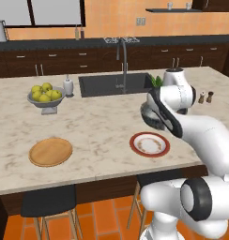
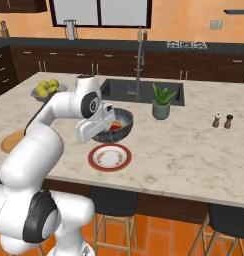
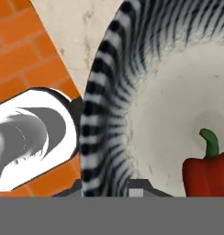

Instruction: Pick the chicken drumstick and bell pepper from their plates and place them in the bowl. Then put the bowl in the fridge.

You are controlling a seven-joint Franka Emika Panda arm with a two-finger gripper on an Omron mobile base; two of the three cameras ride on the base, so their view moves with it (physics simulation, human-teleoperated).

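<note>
The dark grey ribbed bowl (image 2: 122,123) is held in the air above the island counter. My gripper (image 3: 102,190) is shut on its striped near rim (image 3: 98,137), with one finger on each side of the wall. Inside the bowl lies the red bell pepper (image 3: 208,172), green stem up. The chicken drumstick is hidden. Both the red-rimmed plate (image 1: 149,144) and the tan wooden plate (image 1: 50,151) are bare. My arm covers part of the bowl (image 1: 150,118) in the left base view. The fridge is out of view.
A grey pedestal bowl of yellow-green fruit (image 1: 46,96) and a soap dispenser (image 1: 68,86) stand left of the sink (image 1: 114,84). A potted plant (image 2: 161,102) and two shakers (image 2: 222,120) stand to the right. Stools (image 1: 48,201) are tucked under the counter's near edge.
</note>
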